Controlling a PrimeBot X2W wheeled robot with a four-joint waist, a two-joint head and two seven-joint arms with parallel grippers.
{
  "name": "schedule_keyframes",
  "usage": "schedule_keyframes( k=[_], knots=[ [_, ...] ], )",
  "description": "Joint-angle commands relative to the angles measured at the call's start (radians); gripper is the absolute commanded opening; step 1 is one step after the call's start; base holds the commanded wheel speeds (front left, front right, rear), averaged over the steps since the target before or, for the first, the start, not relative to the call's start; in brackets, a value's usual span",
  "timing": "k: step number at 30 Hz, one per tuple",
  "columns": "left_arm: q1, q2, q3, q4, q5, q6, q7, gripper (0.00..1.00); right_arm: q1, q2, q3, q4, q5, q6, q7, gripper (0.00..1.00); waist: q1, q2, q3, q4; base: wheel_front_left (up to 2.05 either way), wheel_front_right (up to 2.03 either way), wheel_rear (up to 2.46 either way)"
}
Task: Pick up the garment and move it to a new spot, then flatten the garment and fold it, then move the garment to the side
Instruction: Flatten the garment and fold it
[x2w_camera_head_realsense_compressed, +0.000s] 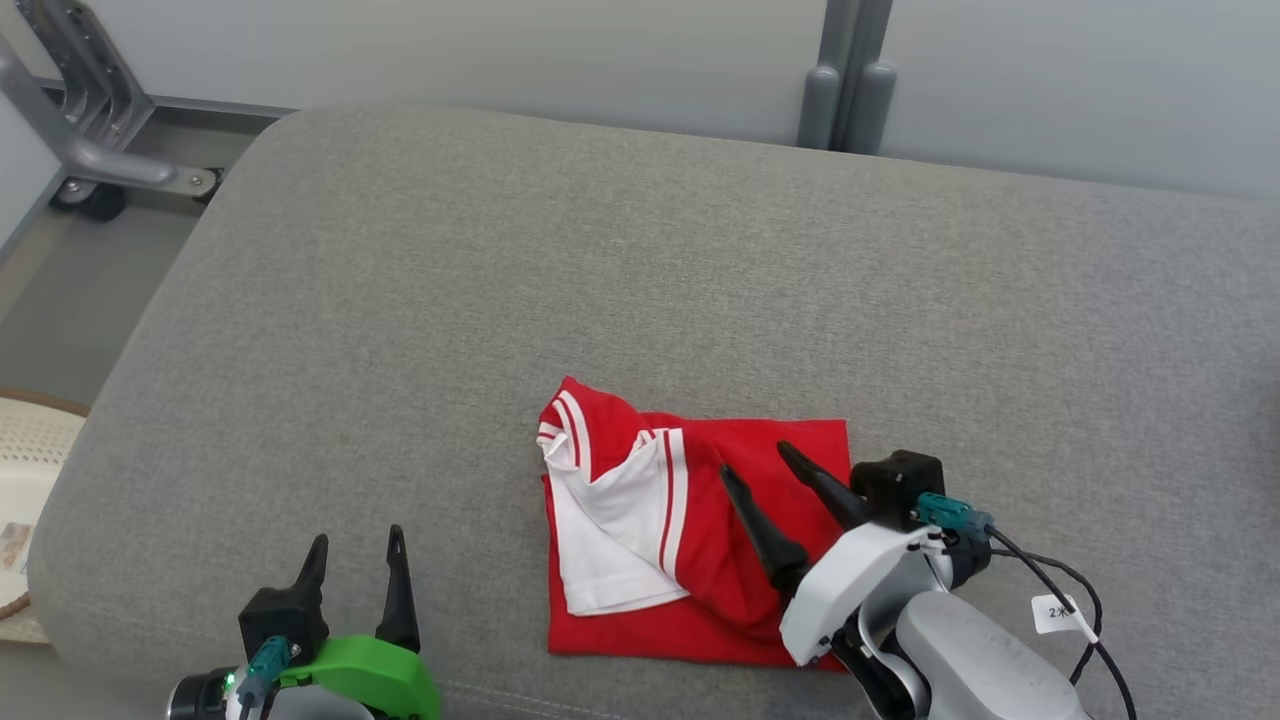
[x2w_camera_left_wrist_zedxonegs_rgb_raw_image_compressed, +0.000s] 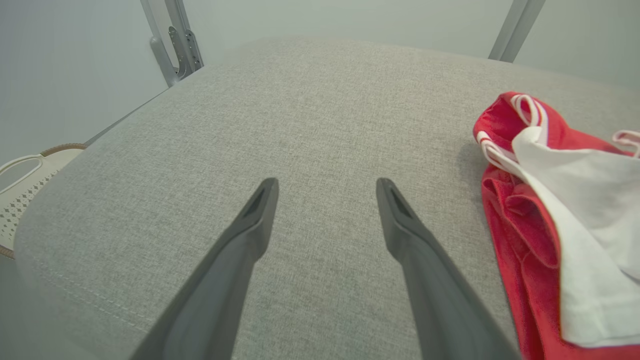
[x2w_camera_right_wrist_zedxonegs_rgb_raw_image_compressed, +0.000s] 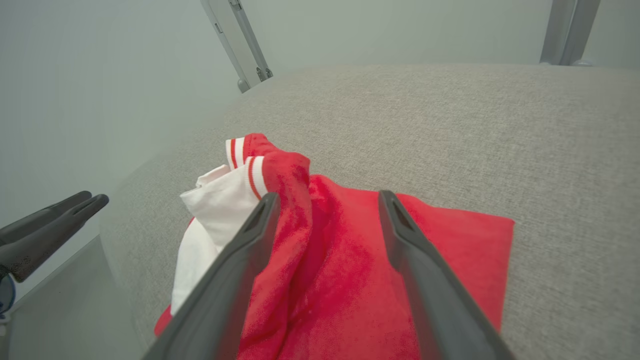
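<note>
The garment (x2w_camera_head_realsense_compressed: 700, 560) is bright red with a white panel folded back over its left half, and its hems carry red and white stripes. It is folded into a rough rectangle, flat and smooth along the right and bunched up at the far left corner, where a striped edge curls upward. It lies on the grey cushion (x2w_camera_head_realsense_compressed: 600, 250), towards the near edge and a little right of the middle.

My right wrist covers its near right corner in the head view, and my left wrist view cuts it off at the right edge. I cannot tell what sort of garment it is. A pale perforated basket (x2w_camera_head_realsense_compressed: 30, 450) is cut off at the left edge of the head view, beyond the cushion.

My right gripper (x2w_camera_head_realsense_compressed: 753, 460) has its fingers spread wide and grips nothing. They point over the red part, just right of the white panel; I cannot tell whether the tips touch the cloth. My left gripper (x2w_camera_head_realsense_compressed: 357, 537) is also spread wide and empty, over bare cushion near the front edge, well to the left of the garment
</note>
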Motion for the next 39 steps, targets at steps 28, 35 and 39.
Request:
schedule_keyframes(
  k=[28,35,39],
  knots=[
    [0.016,0.003,-0.017,-0.008,-0.021,0.014,0.001,1.00,-0.144,-0.067,0.599,-0.045,0.258,-0.001,0.014,1.00,0.0000,0.0000,0.002,0.047,0.00,0.00,0.00],
    [0.034,0.003,0.016,-0.012,-0.008,0.016,0.001,1.00,-0.166,-0.128,0.504,-0.042,0.314,-0.001,-0.003,1.00,0.0000,0.0000,-0.029,-0.025,0.00,0.00,0.00],
    [0.038,0.003,0.033,-0.016,0.002,0.020,0.001,1.00,-0.108,-0.144,0.286,-0.020,0.205,-0.001,-0.003,1.00,0.0000,0.0000,-0.039,-0.072,0.00,0.00,0.00]
  ],
)
